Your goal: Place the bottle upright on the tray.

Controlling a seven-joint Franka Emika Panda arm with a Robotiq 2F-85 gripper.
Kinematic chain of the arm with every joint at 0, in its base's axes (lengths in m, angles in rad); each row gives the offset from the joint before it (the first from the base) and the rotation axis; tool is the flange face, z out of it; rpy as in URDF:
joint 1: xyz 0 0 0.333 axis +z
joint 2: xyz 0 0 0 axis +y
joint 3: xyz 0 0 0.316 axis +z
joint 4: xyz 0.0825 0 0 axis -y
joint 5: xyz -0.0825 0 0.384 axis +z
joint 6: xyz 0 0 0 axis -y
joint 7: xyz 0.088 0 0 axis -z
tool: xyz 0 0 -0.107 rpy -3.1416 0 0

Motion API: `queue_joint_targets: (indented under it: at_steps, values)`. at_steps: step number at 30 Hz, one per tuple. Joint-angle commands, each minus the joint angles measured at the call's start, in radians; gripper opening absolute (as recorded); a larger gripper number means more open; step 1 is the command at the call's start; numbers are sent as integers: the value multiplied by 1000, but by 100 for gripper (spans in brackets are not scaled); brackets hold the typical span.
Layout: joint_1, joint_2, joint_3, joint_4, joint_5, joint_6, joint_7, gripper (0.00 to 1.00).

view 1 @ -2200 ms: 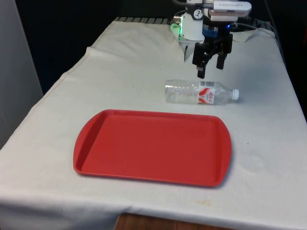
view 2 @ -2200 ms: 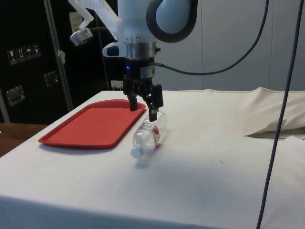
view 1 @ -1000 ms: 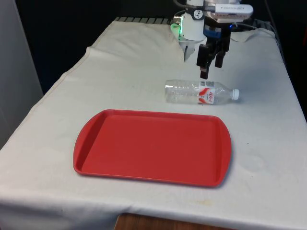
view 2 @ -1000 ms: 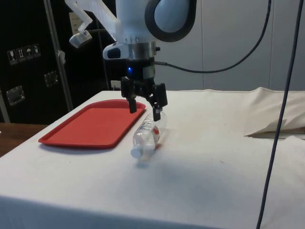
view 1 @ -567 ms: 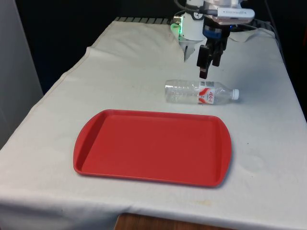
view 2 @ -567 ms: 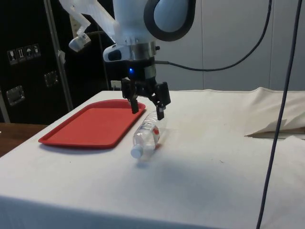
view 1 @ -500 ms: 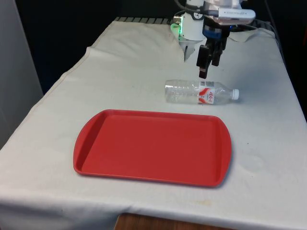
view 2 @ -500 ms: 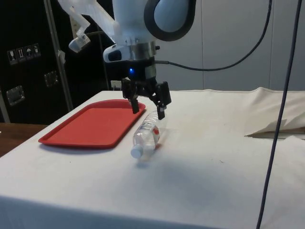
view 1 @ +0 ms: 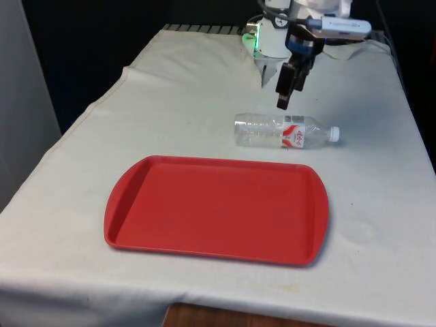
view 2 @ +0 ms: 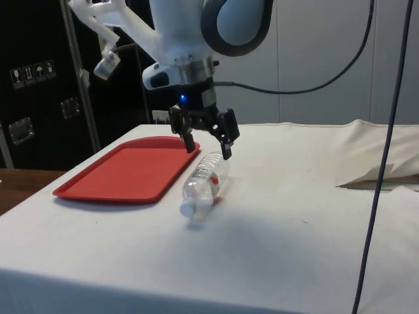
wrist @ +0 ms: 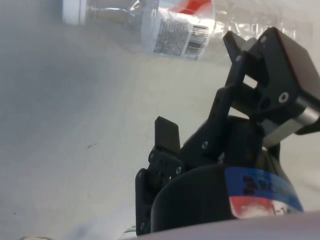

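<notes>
The black two-finger gripper (view 2: 209, 144) hangs in the air w/ its fingers (view 2: 226, 140) spread apart and nothing between them, tilted off vertical, just above the body end of a clear plastic bottle (view 1: 285, 131). In the front view the gripper (view 1: 285, 92) sits above and slightly behind the bottle, clear of it, no contact.

The bottle lies on its side on the white cloth (view 1: 184, 88), not on the tray. Its white cap (view 1: 334, 133) points toward the front view's right; in the side view the cap (view 2: 188, 209) faces the camera and the bottle (view 2: 203, 182) runs back toward the gripper. Bottle looks empty. A white-and-red label (view 1: 294, 135) wraps it near the neck end; the wrist view shows the label (wrist: 176, 31) w/ a barcode and blocks of small print, too fine to read, plus a red patch; brand name not legible. The cap (wrist: 75, 11) and ribbed clear body show there too, w/ the gripper (wrist: 200, 120) spread beside them.

The red tray (view 1: 129, 204), rectangular w/ rounded corners and a raised rim, lies flat on the cloth nearer the front camera than the bottle, near it but not touching. In the side view the tray (view 2: 91, 186) sits beside the bottle, toward the dark cabinets (view 2: 33, 85).
</notes>
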Motion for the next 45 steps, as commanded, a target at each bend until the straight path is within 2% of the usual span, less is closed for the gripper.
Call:
queue_joint_targets:
  at_steps: [1,4,5,6,12,13,14,15,23,24,25,32,33,35,42,43,45]
  values:
    - [6,5,-6,8,-37,-13,19,100]
    - [6,5,-6,12,-60,-24,25,100]
    - [0,0,0,4,-33,-16,9,100]
    - [6,6,-6,13,-74,-30,28,100]
    - [6,7,-5,19,-125,-48,37,100]
    - [6,7,-5,19,-125,-48,37,100]
    - [0,3,0,11,-101,-40,22,100]
    - [6,7,-5,19,-131,-50,38,100]
    - [5,13,-4,22,-195,-64,36,100]
    - [0,9,0,16,-175,-56,24,100]
    - [5,14,-4,22,-201,-65,36,100]
    - [4,26,-4,27,-248,-65,35,100]
    - [0,17,0,18,-226,-60,24,100]
    - [4,33,-4,32,-258,-65,33,100]
    - [4,63,-5,58,-294,-66,28,100]
    - [0,58,-1,51,-277,-61,22,100]
    - [4,70,-5,64,-303,-67,29,100]
